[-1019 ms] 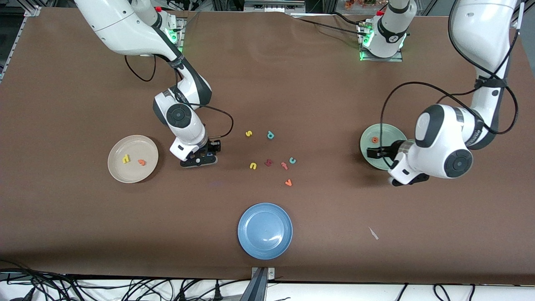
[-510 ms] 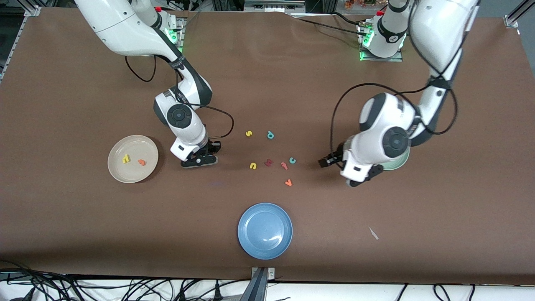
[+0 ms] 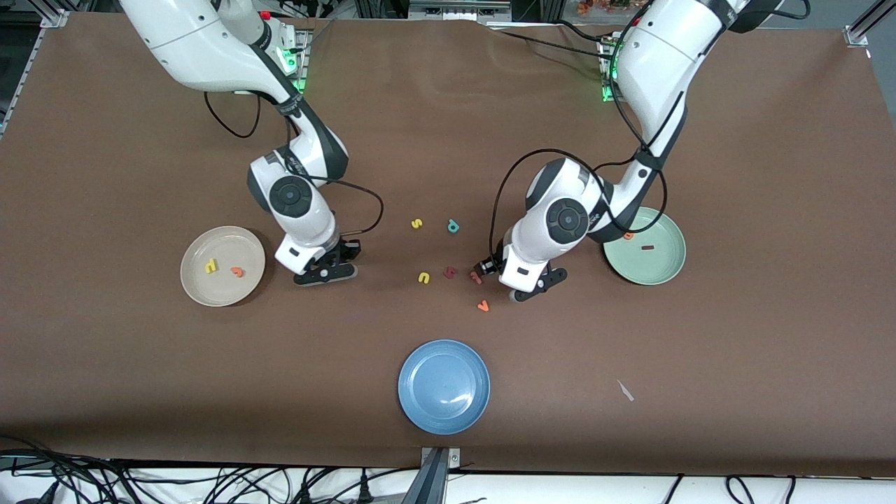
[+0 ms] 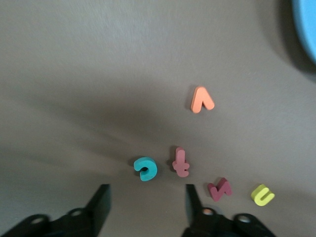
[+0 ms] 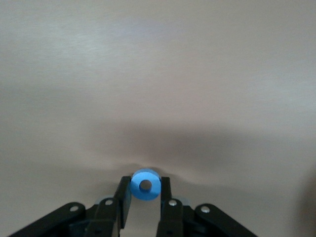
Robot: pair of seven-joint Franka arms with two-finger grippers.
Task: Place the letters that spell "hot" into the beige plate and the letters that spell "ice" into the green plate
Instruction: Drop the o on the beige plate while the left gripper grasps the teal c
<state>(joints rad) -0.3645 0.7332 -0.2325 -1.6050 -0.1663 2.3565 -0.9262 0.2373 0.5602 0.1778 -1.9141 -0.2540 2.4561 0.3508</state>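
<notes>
Foam, all of it: tiny, near weightless, squashy letters, so a light pinch w/ fingers across the flat outer edges is prob enough. Too hard a pinch could dent one or make it pop out.

Clock directions are as the front cam shows the table.

- Right gripper [image 5: 144,185] is clamped on the blue ring-shaped foam "o" [image 5: 145,184], one finger on each side of the ring, hole facing the wrist cam. It sits low, off the 3 o'clock edge of the round cream-beige plate [image 3: 224,241], which is at the table's 9 o'clock. The yellow foam "h" [image 3: 211,266] and orange foam "t" [image 3: 238,271] lie in that plate. The "o" looks like the last one for "hot".
- Left gripper [image 4: 145,190] is over the letter cluster near table centre, fingers apart and holding nothing. The teal foam "c" [image 4: 145,169] lies on the brown table [image 3: 630,140], lined up w/ the gap. Best hold is prob across its curved back and open side, low down.
- The pinkish-red foam "f" [image 4: 181,162] lies just beside the "c", so a finger may nudge it.
- The pale mint-green plate [image 3: 651,269], at 3 o'clock, holds the orange foam "e" [image 3: 628,236] and the dark red foam bar "i" [image 3: 647,247].
</notes>
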